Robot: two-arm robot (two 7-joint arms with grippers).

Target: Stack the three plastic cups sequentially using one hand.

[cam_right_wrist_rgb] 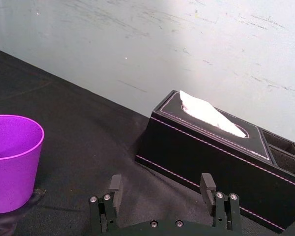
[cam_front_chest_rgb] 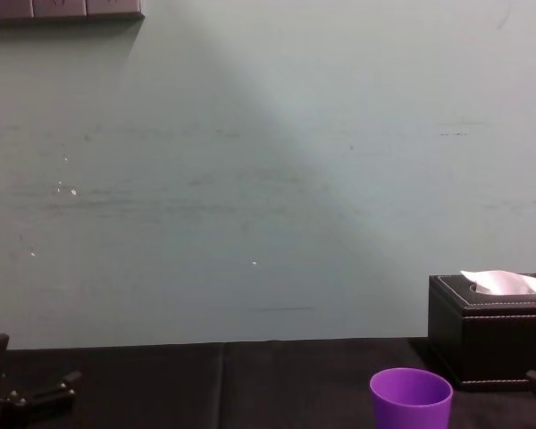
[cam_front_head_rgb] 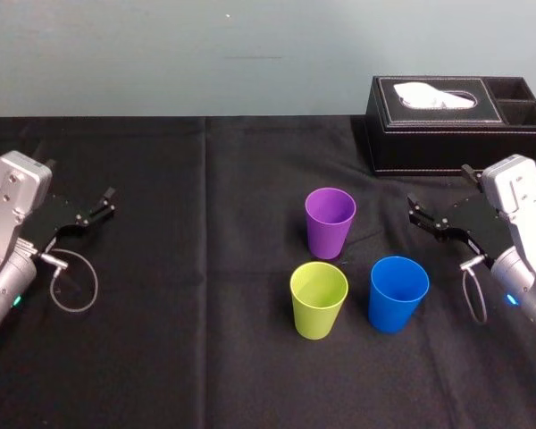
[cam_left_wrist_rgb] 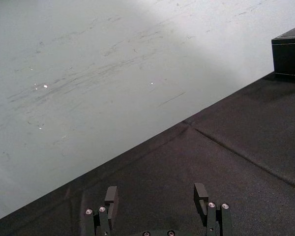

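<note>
1. three cups stand upright, mouths up and apart from one another, right of the middle of the black-clothed desk [cam_front_head_rgb: 161, 357].
2. the purple cup [cam_front_head_rgb: 330, 222] is farthest back. the green cup [cam_front_head_rgb: 318, 298] stands in front of it, toward the front edge. the blue cup [cam_front_head_rgb: 397, 292] is just right of the green one and not touching it.
3. the left gripper [cam_front_head_rgb: 105, 203] hangs near the desk's left edge, well apart from the cups. its fingers are spread wide with nothing between them. the head view's edge cuts off its arm.
4. the right gripper [cam_front_head_rgb: 414, 214] hangs near the right edge, tips toward the purple cup, near it but clear of it. its fingers are spread wide too and hold nothing.
5. a tissue box [cam_front_head_rgb: 456, 125] sits at the back right corner, with a white tissue [cam_front_head_rgb: 433, 94] poking from its slot. the two wells at its right end are dark, and what they hold cannot be made out.
6. the chest view cuts off the purple cup's base and the box's right end. the right wrist view cuts off one side of the purple cup.
</note>
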